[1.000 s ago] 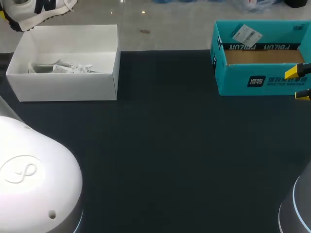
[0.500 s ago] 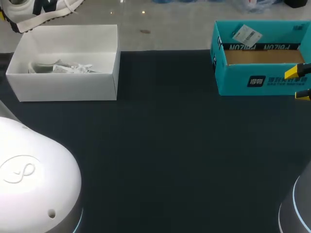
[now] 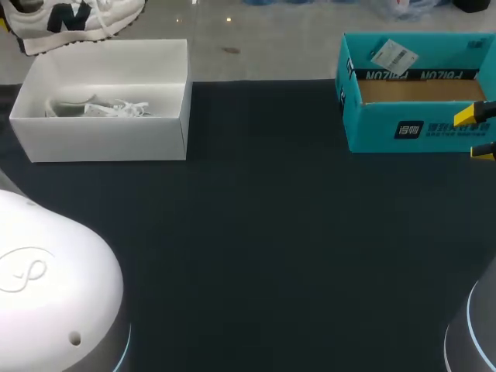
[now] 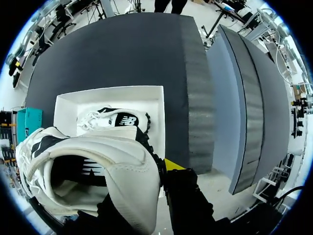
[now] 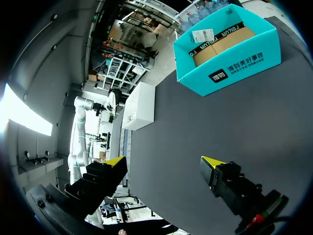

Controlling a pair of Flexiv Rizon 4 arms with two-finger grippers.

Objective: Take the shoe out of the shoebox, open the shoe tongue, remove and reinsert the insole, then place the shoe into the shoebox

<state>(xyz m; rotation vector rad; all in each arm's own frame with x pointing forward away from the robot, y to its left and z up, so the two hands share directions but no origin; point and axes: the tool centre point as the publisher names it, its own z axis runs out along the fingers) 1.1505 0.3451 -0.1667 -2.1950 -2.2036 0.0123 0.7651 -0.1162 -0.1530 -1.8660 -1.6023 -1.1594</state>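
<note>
The left jaws are holding the shoe [image 3: 74, 17] aloft; it is swinging rightward and levelling out beyond the white box's [image 3: 108, 136] far corner, so the put-in looks under way. The right jaws are hanging wide beside the teal box [image 3: 387, 128].

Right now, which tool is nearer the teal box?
Right. Right tool hangs in front of the teal box; left tool grips the shoe beyond the white shoebox, far across.
</note>
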